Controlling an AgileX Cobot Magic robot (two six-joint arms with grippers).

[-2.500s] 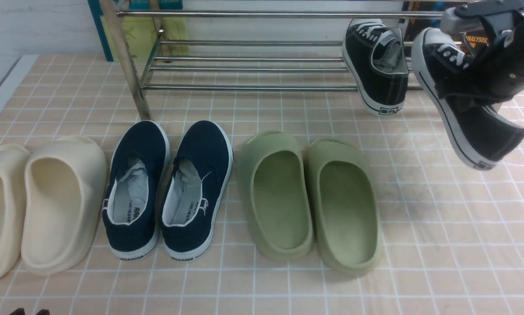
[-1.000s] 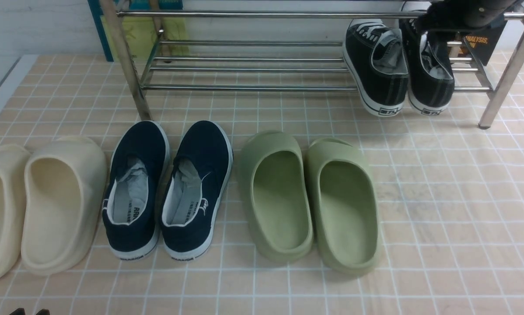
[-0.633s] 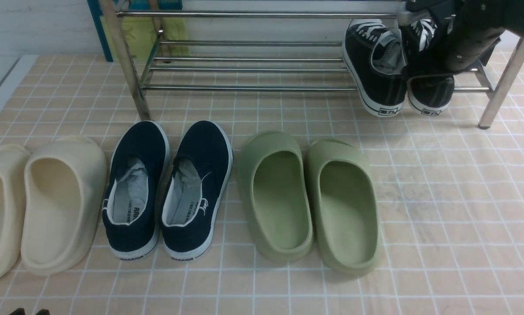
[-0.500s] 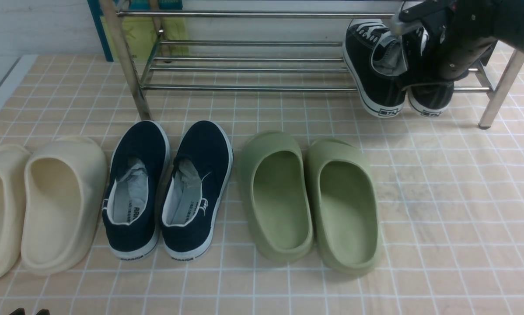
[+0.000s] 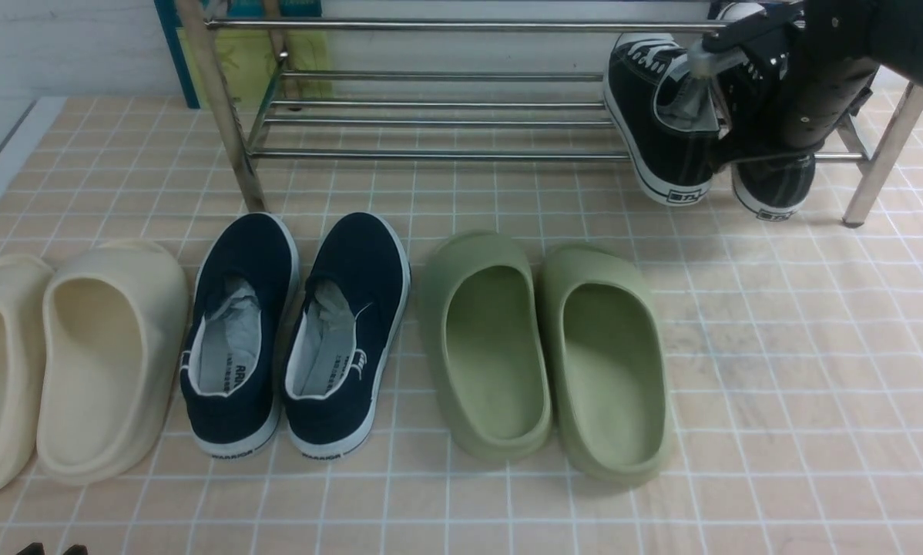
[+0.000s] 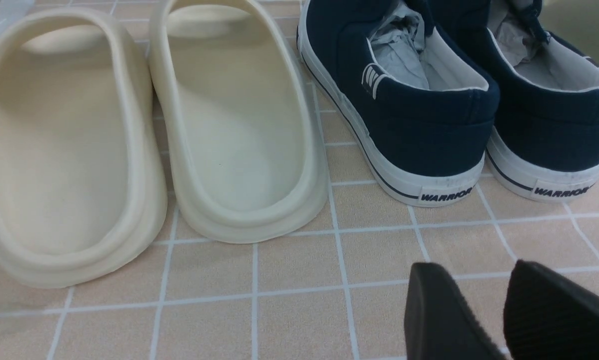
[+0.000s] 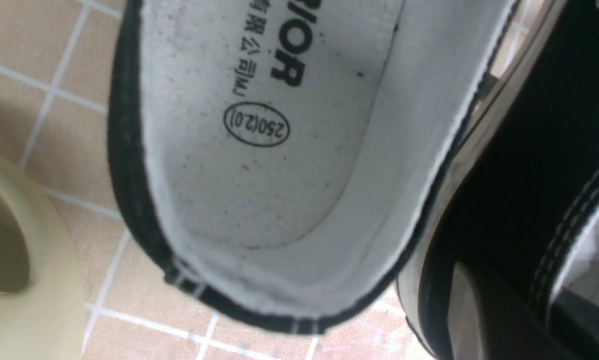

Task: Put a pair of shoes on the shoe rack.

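Well, right pincer (image 5: 762,146) at black canvas sneaker (image 5: 776,183) (grip unclear); left pincer (image 6: 479,300) w/ ribbed pads (image 6: 554,320) apart.

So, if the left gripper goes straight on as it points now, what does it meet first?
Probably the heels of the navy slip-on shoes; depth is unclear, so the tiled floor could come first.
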